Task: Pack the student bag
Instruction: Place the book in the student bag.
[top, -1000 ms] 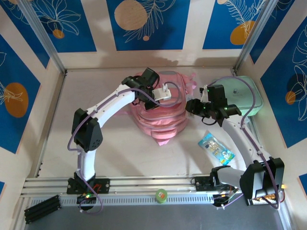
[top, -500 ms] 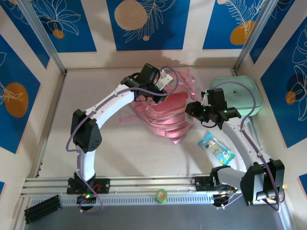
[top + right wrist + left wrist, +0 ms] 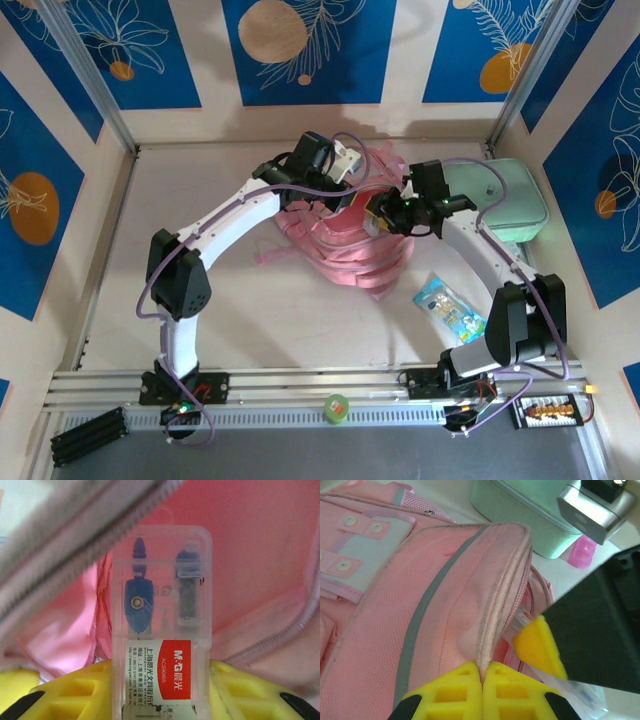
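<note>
Left hand (image 3: 482, 674): closed, pinching the rim of the bag (image 3: 350, 250) opening. Right hand (image 3: 160, 680): I read it as gripping a clear compass box (image 3: 161, 605), pointed into the pink interior. Bag: on the table (image 3: 250, 310), centre-far, just beside the mint case (image 3: 505, 195).
</note>
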Action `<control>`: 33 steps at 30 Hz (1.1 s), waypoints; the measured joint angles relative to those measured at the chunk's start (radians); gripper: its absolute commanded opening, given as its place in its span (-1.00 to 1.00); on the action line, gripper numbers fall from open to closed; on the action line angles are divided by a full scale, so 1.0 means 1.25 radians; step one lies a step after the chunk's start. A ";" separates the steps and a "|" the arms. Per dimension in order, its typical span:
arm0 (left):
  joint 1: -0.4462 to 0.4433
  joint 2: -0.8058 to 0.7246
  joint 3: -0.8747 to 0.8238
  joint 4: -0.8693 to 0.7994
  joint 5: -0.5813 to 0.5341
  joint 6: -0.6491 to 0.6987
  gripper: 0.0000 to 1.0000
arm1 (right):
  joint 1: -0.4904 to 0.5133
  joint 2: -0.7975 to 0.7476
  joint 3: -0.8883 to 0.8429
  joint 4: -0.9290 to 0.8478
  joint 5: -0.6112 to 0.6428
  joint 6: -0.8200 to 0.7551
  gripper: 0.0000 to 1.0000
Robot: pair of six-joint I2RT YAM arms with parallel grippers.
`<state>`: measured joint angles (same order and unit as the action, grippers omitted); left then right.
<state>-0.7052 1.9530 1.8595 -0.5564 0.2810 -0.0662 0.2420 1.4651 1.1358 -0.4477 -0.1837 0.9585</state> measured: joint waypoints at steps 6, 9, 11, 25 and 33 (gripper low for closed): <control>0.000 0.000 -0.005 0.020 -0.001 -0.028 -1.00 | 0.000 0.073 0.007 0.096 -0.013 0.072 -0.01; 0.000 0.000 -0.005 0.031 -0.005 -0.036 -1.00 | 0.001 0.094 0.008 0.126 -0.021 0.094 0.07; 0.000 0.000 -0.005 0.035 -0.008 -0.040 -1.00 | 0.001 0.092 0.008 0.136 -0.019 0.106 0.13; 0.000 0.000 -0.005 0.038 -0.001 -0.049 -1.00 | 0.043 0.025 -0.059 0.160 0.024 0.157 -0.59; 0.001 0.000 -0.005 0.035 -0.007 -0.055 -1.00 | 0.076 0.087 -0.051 0.216 0.066 0.175 -0.72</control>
<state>-0.7044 1.9530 1.8526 -0.5121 0.2722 -0.1345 0.3370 1.5742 1.0725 -0.1772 -0.1013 1.1774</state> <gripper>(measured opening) 0.065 0.145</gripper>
